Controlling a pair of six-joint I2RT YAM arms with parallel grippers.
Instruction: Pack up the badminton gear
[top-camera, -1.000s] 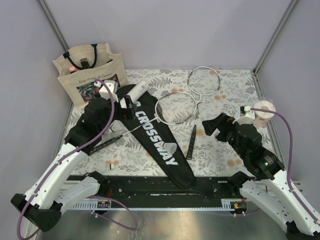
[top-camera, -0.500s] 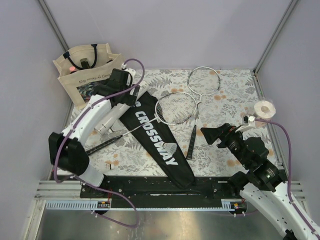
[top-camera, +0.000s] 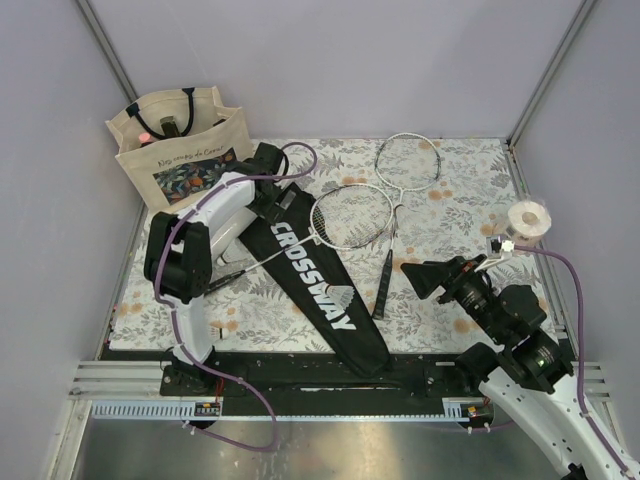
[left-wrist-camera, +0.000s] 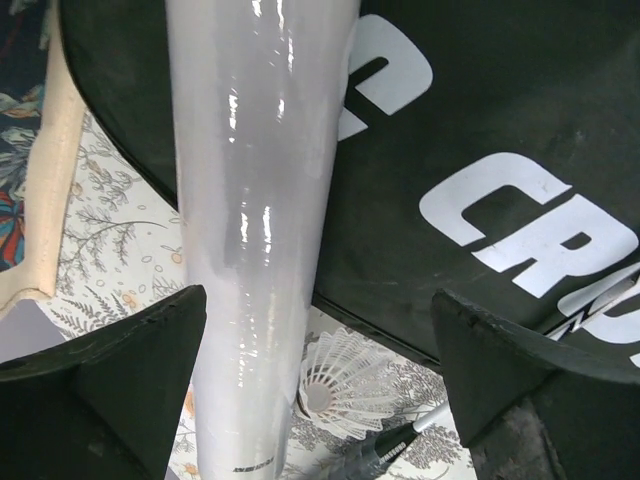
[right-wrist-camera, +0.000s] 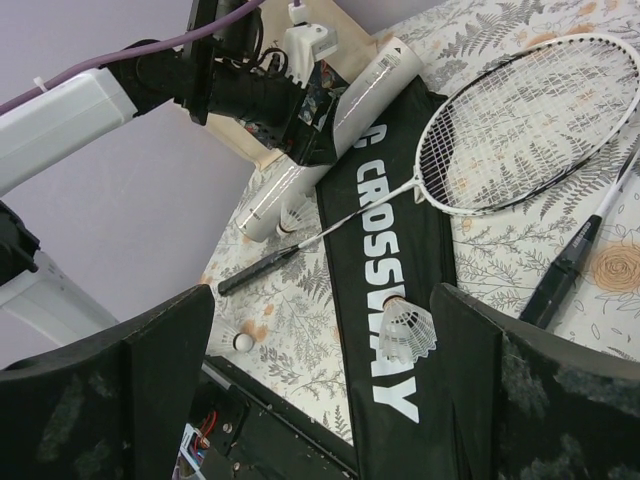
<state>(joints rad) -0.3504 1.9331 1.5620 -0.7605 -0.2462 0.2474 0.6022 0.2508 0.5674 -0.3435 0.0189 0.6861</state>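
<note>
Your left gripper (left-wrist-camera: 318, 300) hangs over the long white glossy cylindrical tube (left-wrist-camera: 255, 200) with its jaws spread wide. One black finger (left-wrist-camera: 110, 385) is just beside the tube, the other stands well apart, and nothing is gripped. The tube lies at the back left of the floral-patterned table (top-camera: 460, 180), partly over the wide end of the long black racket-shaped cover lettered "CROSSWAY" (top-camera: 320, 290), near the beige tote bag with floral print (top-camera: 175, 150). A white feather shuttlecock (left-wrist-camera: 335, 375) lies just beside the tube, and another shuttlecock (top-camera: 342, 297) rests on the cover. One white-framed racket with a thin dark shaft (top-camera: 350, 215) lies with its shaft across the cover. The second white-framed racket (top-camera: 410, 162) lies farther back, off the cover. Your right gripper (top-camera: 435, 280) hovers at the table's near right, jaws fully apart and empty, with the small pale tape roll (top-camera: 528, 218) beyond it.
</note>
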